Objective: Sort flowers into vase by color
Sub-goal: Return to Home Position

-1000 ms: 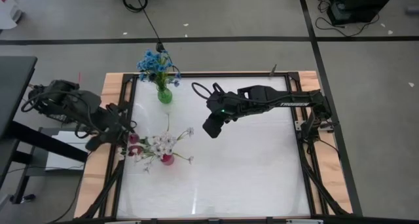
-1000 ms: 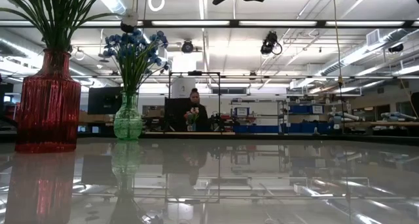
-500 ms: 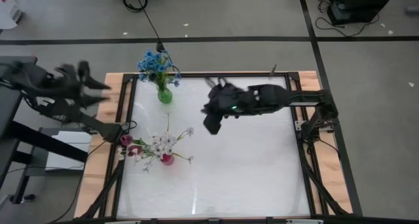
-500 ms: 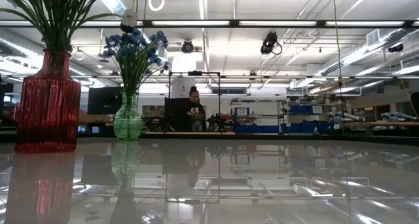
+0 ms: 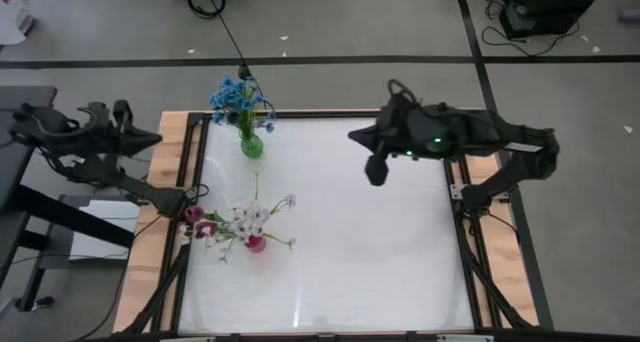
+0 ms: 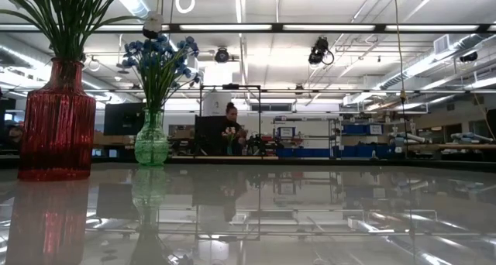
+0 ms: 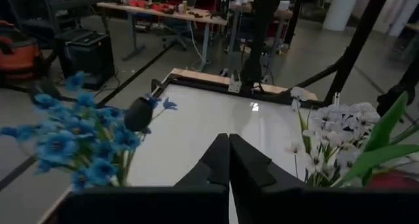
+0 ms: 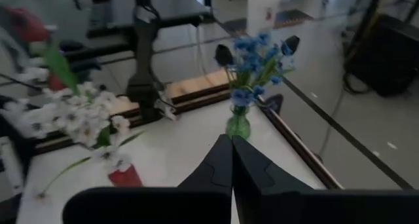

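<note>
Off the table, on its left: left gripper clenched, empty | far left: blue flowers in green vase | near left: white flowers, red tulips in red vase | right gripper clenched, empty, drawn back rightward since half a second ago | I'd watch the left arm's link snagging overhanging tulips.
</note>
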Controlling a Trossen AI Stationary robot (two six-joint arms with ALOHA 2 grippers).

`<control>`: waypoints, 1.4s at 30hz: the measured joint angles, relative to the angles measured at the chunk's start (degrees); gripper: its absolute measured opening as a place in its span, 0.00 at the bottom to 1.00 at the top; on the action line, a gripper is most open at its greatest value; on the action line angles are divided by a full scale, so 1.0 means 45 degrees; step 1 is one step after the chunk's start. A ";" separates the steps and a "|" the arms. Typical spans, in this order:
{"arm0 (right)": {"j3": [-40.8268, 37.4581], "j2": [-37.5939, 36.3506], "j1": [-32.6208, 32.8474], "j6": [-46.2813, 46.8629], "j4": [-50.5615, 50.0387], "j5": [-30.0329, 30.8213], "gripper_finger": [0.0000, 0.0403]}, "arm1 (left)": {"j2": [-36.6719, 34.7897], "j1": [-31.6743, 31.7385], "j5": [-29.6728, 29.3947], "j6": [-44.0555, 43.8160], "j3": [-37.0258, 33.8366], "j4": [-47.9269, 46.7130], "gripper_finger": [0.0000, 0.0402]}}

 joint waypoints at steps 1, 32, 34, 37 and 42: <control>-0.0550 -0.0373 0.0000 -0.0130 0.0399 -0.0175 0.01 | -0.0322 -0.0002 0.0011 0.0010 -0.0580 0.0460 0.01; -1.8287 -0.9243 -0.1954 -0.0791 1.5143 -0.5260 0.01 | -0.4504 0.0000 0.0660 0.0752 -0.9233 0.5951 0.00; -1.8537 -0.9089 -0.2417 -0.0607 1.5371 -0.5828 0.01 | -0.4496 0.0000 0.0660 0.0723 -0.9250 0.5991 0.00; -1.8700 -0.9015 -0.3133 -0.0493 1.5606 -0.6604 0.01 | -0.4384 0.0000 0.0367 0.0796 -0.9571 0.7288 0.00; -1.8700 -0.9219 -0.4408 -0.0544 1.6140 -0.8112 0.01 | -0.4300 0.0000 0.0150 0.0907 -1.0184 0.8357 0.00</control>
